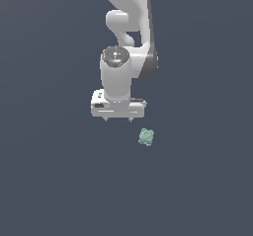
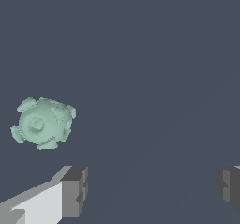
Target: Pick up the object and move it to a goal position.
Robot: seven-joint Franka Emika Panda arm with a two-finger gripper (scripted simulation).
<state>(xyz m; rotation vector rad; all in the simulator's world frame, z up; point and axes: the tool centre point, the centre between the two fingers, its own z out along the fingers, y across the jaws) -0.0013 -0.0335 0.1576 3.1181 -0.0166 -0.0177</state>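
Two grey fingertips (image 2: 75, 190) sit nearest the wrist camera, one at the lower left of that frame and one at the lower right edge. They stand far apart, and nothing is between them, so the gripper (image 2: 152, 190) is wide open and empty.

Going from big to small, the biggest thing is the dark blue-grey floor (image 1: 49, 180), which fills the background of both views. I see no marker of a goal position on it in either picture, so I cannot say where the goal is.

Next is the white Panda arm (image 1: 126, 32). It comes down from the top centre of the exterior view, and the hand points downward. In that view the gripper (image 1: 118, 119) is a little above the middle of the frame, and only two short tips show under the white hand.

Smallest is the object (image 1: 146, 137), a lumpy mint-green blob. In the exterior view it lies just below and to the right of the hand, near it but not touching. In the wrist view the object (image 2: 43, 123) is at the middle left of the frame, outside the gap between the fingers.

To my judgement, the task is at an early stage. The object is not yet grasped, and not lifted. What is left is to bring the open fingers over the blob, go down, close on it, and carry it to the goal.
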